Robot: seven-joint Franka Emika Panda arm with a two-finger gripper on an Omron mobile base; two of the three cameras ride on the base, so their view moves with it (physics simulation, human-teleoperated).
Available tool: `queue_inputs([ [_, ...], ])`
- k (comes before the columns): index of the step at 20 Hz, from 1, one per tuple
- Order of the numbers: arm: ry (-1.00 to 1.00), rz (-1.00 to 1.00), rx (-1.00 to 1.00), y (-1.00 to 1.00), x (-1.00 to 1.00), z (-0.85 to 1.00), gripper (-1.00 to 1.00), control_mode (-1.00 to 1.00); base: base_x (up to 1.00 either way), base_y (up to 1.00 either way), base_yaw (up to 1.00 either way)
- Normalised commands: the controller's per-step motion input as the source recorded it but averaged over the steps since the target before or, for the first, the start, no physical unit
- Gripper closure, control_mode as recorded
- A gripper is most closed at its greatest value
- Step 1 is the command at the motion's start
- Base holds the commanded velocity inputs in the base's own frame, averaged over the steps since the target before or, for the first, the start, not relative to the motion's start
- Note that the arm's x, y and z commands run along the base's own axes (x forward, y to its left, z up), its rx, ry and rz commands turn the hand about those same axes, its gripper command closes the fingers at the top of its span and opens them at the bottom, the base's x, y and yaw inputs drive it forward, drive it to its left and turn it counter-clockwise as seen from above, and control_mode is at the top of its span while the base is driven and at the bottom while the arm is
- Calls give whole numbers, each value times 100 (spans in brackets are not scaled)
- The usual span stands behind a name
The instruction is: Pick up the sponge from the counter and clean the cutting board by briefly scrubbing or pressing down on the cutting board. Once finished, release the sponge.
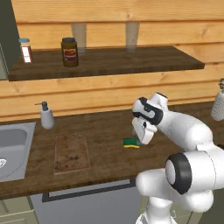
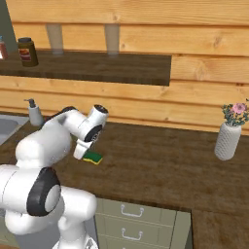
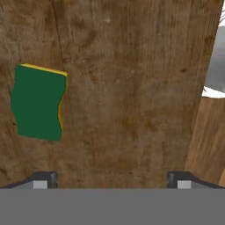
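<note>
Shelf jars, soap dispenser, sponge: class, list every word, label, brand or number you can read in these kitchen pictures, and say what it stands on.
No text can be read.
Dark brown jar on the dark wooden shelf: red and yellow label, too blurred to read.
Small red-and-white jar on the same shelf: label too small to read.
White soap dispenser, green-topped yellow sponge, stained light-brown wooden cutting board: no writing visible.

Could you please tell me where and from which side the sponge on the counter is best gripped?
Probably from straight above, the gripper closing across the two long side faces of the sponge. It lies flat on the counter, green top up, with nothing beside it, so its sides are free. The jaws stand wide apart, seemingly wider than the narrow span. The gripper sits off to one side and needs centring first.
</note>
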Motion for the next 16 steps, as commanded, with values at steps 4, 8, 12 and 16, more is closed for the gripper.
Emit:
queue_inputs([
  [4,0,1,63,-9,-100,100,-100,-100,0,0,0],
  [8,-4,8,48,-4,-95,100,-100,-100,0,0,0],
  [12,-12,10,36,-1,-81,94,-100,-100,0,0,0],
  [16,-28,5,22,0,-74,73,-100,-100,0,0,0],
])
